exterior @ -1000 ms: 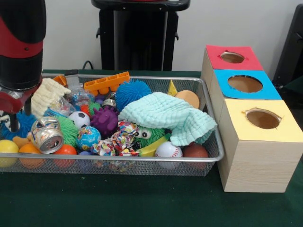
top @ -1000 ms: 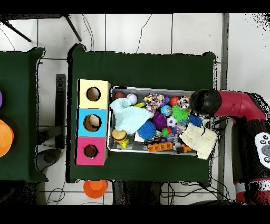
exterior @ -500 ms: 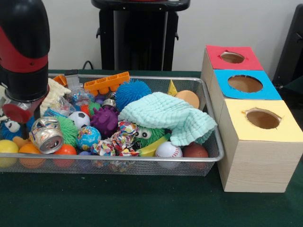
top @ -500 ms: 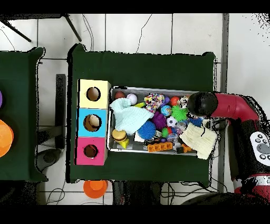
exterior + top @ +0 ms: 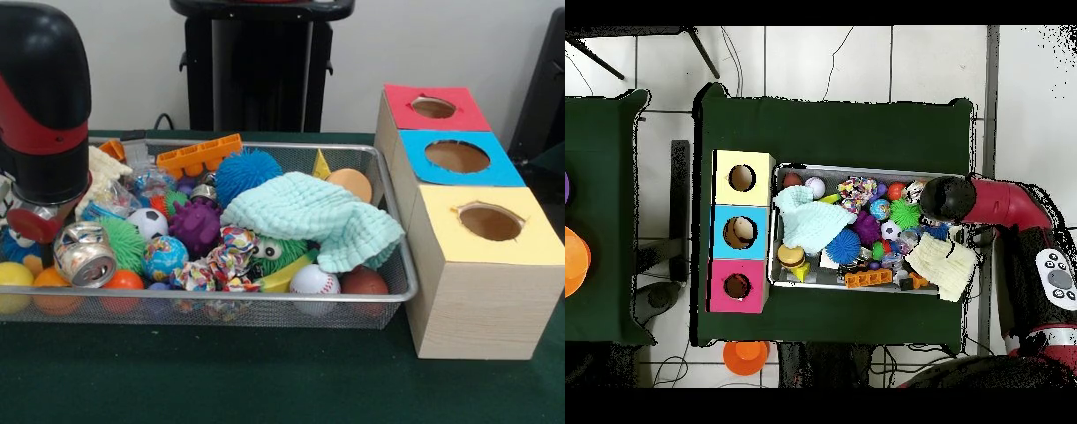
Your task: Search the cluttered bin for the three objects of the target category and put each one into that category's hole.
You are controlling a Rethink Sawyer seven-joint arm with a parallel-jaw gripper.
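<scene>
The red and black arm point(image 5: 40, 115) hangs over the wire mesh bin's point(image 5: 265, 305) left end; its gripper's state cannot be told.

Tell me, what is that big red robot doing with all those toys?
The robot arm is reaching down over one end of a wire basket stuffed with toys: balls, spiky squishy things, a crushed can and a mint green cloth. Its end hangs just beside the can, but its grabbing part is hidden, so I cannot tell if it holds anything. Beside the basket stand three boxes with round holes, topped red, blue and yellow. Toys get sorted into those holes.
</scene>
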